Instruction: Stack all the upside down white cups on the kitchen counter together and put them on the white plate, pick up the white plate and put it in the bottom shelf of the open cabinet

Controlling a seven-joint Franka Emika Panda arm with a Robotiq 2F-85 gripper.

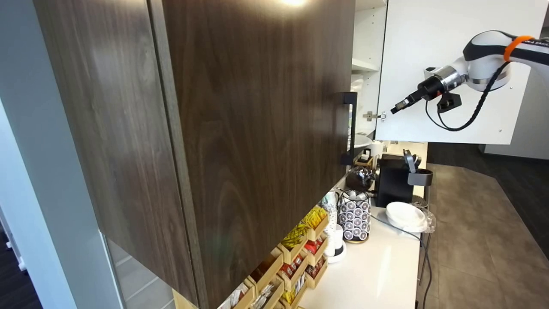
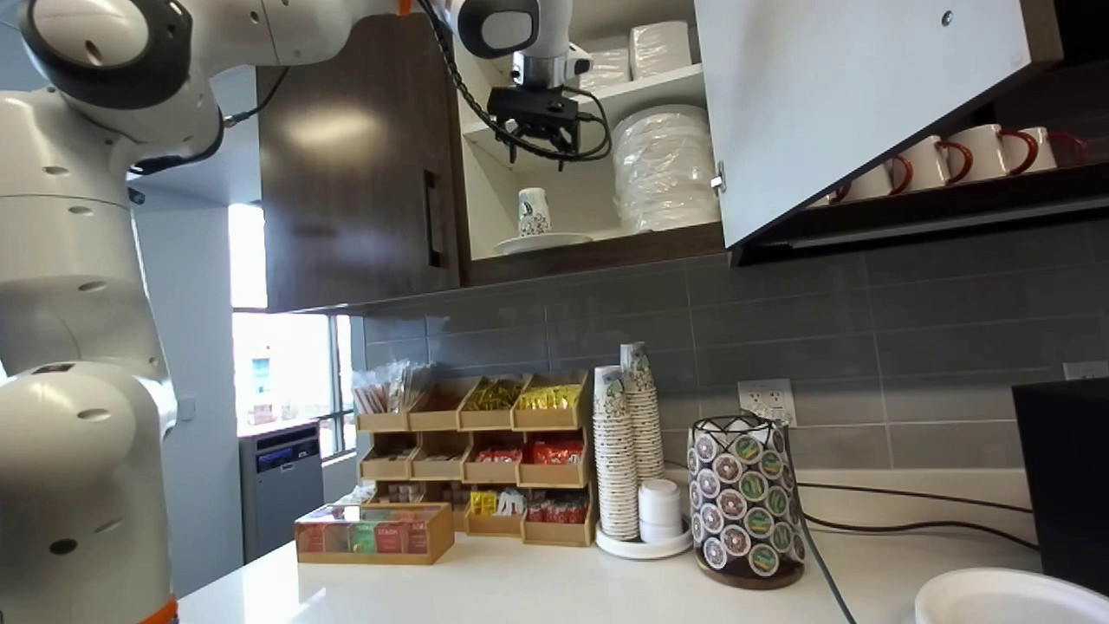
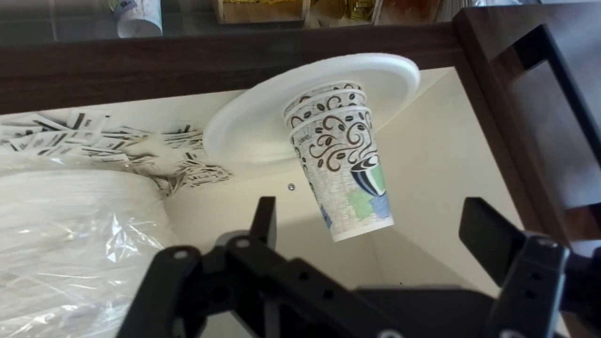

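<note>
The white plate rests on the bottom shelf of the open cabinet; it also shows in the wrist view. A nested stack of patterned paper cups stands upside down on it, also seen in an exterior view. My gripper is open and empty in front of the cabinet, above the cups' level. In the wrist view, its fingers appear either side of the stack, apart from it. On the kitchen counter stands a small plain white stack, cups or lids, I cannot tell which.
Plastic-wrapped plates stand beside the plate on the bottom shelf. The right cabinet door stands open. Below are a wooden snack rack, tall paper cup stacks and a coffee pod holder.
</note>
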